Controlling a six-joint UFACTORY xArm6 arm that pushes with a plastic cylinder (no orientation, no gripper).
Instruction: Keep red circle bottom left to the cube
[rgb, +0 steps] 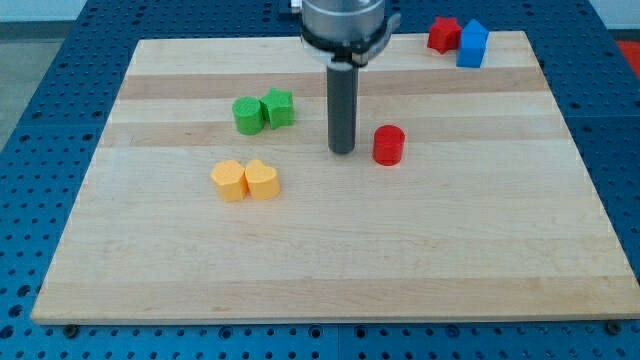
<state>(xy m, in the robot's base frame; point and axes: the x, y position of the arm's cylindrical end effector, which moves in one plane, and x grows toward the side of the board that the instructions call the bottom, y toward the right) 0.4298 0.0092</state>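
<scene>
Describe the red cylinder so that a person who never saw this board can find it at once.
Start at the wooden board and find my tip, the lower end of the dark rod near the middle. The red cylinder stands just to the view's right of it, apart from it. It stands alone, while the other red block sits by the blue block at the view's top right.

I can read no text, label, brand, number or sign anywhere from here. The counter (330, 250) is bare wood grain, and the blocks on it carry no markings I can make out.
</scene>
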